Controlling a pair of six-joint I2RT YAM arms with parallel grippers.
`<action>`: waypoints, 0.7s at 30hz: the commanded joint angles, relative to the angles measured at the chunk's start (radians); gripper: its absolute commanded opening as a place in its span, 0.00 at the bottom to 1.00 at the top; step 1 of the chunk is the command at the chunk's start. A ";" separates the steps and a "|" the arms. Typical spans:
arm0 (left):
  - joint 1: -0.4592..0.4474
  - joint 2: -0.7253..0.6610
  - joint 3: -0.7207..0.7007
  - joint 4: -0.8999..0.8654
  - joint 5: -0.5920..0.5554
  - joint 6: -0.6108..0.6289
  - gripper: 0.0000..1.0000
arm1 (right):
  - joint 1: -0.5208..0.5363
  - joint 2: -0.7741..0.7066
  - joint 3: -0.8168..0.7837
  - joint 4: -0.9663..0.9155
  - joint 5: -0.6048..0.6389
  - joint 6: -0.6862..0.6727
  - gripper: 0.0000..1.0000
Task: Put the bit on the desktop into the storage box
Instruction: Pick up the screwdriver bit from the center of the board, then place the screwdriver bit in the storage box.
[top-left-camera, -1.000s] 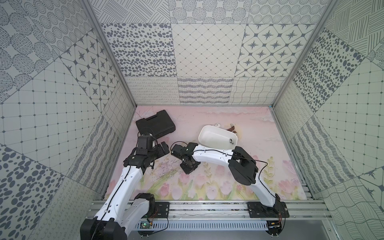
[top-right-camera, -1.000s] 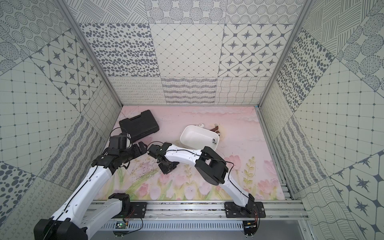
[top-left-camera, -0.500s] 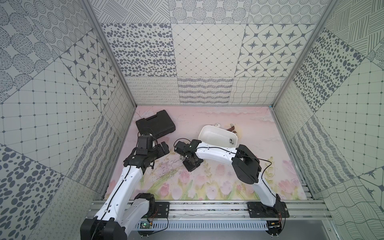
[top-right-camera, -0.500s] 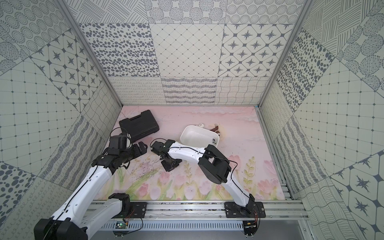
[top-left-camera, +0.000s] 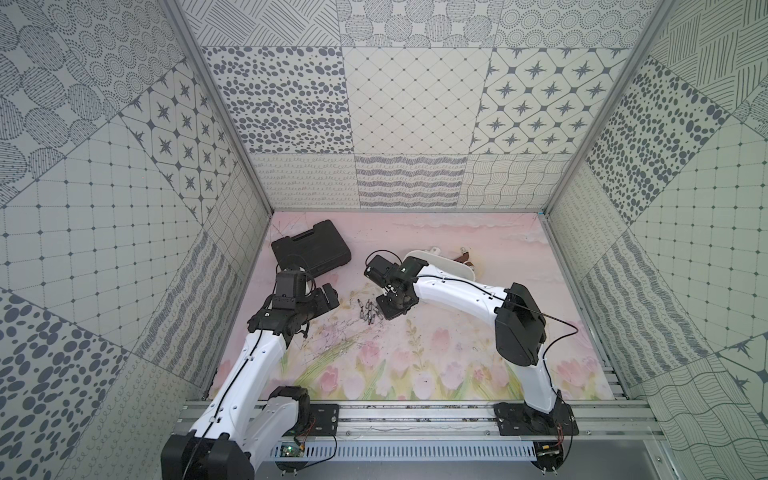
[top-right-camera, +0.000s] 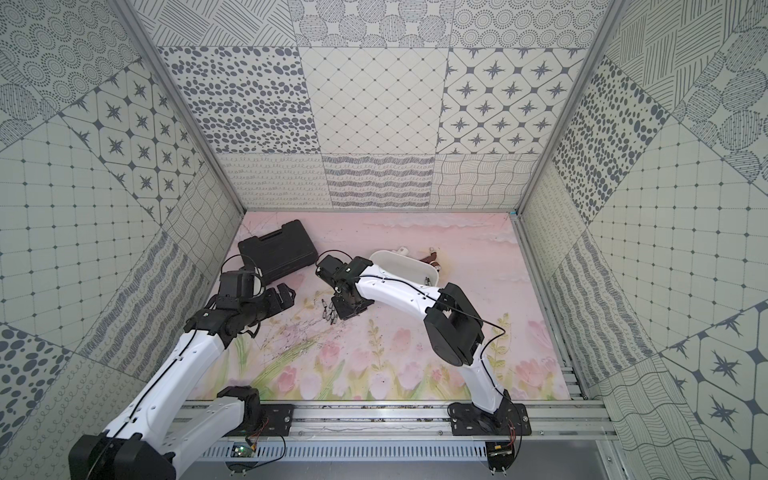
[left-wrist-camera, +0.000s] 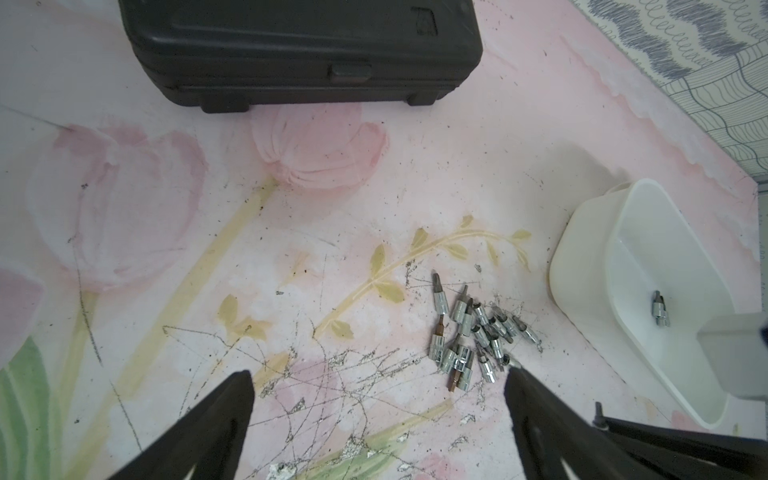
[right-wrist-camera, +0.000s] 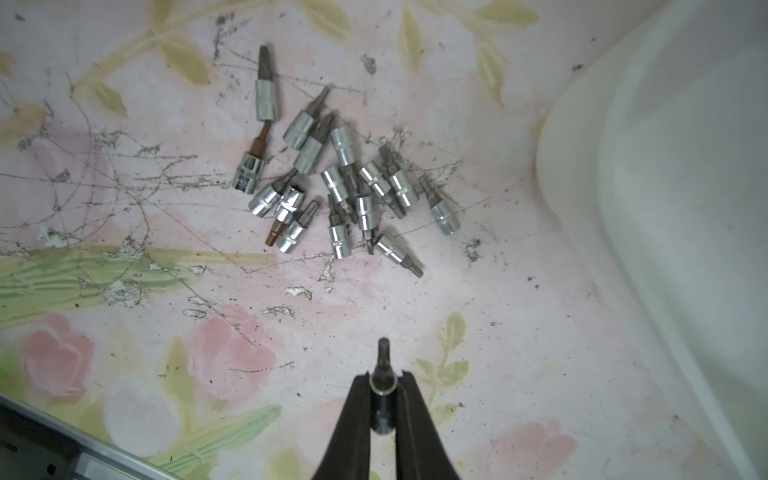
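Several silver bits (right-wrist-camera: 340, 187) lie in a heap on the pink tulip desktop (top-left-camera: 457, 353), seen in both top views (top-left-camera: 368, 309) (top-right-camera: 330, 311) and in the left wrist view (left-wrist-camera: 473, 332). My right gripper (right-wrist-camera: 383, 380) is shut on one bit (right-wrist-camera: 383, 353), whose tip sticks out past the fingers, a little above the desktop beside the heap (top-left-camera: 388, 309). The white storage box (left-wrist-camera: 582, 257) (top-left-camera: 449, 266) stands just beyond, with two bits (left-wrist-camera: 658, 309) inside. My left gripper (left-wrist-camera: 380, 374) (top-left-camera: 328, 293) hangs open and empty, left of the heap.
A closed black tool case (top-left-camera: 311, 249) (left-wrist-camera: 291, 45) lies at the back left. A small brown object (top-left-camera: 465, 255) rests behind the storage box. Patterned walls enclose the desktop on three sides, and the arms' metal rail (top-left-camera: 415, 415) runs along the front.
My right gripper, shut, has moved away from the front and a little to the right, toward the storage box. The left arm has not moved.
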 joint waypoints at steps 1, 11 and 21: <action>-0.001 0.002 0.003 0.018 0.015 0.004 0.99 | -0.044 -0.068 -0.017 0.000 0.044 -0.019 0.10; 0.000 0.002 0.002 0.020 0.024 0.004 0.99 | -0.209 -0.127 -0.071 0.013 0.099 -0.066 0.09; 0.000 0.012 0.004 0.027 0.041 0.001 0.99 | -0.381 -0.129 -0.181 0.133 0.089 -0.042 0.09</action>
